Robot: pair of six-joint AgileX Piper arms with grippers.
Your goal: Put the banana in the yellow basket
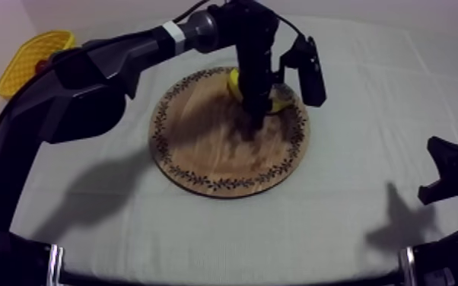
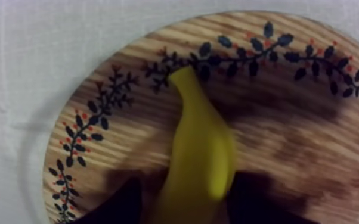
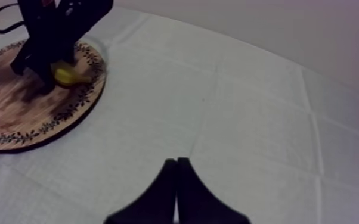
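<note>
Banana (image 2: 200, 143) is lying by the wooden board's (image 2: 289, 137) rim, with the left claw (image 1: 256, 115) straddling it, released. It should be closing squarely mid-body before lifting toward the yellow basket (image 1: 30, 57). The right claw (image 3: 176, 162) is idling clenched over the worktop (image 3: 247, 119).

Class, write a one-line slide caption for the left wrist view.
Left gripper, open, fingers either side of the banana on the wooden board.
</note>
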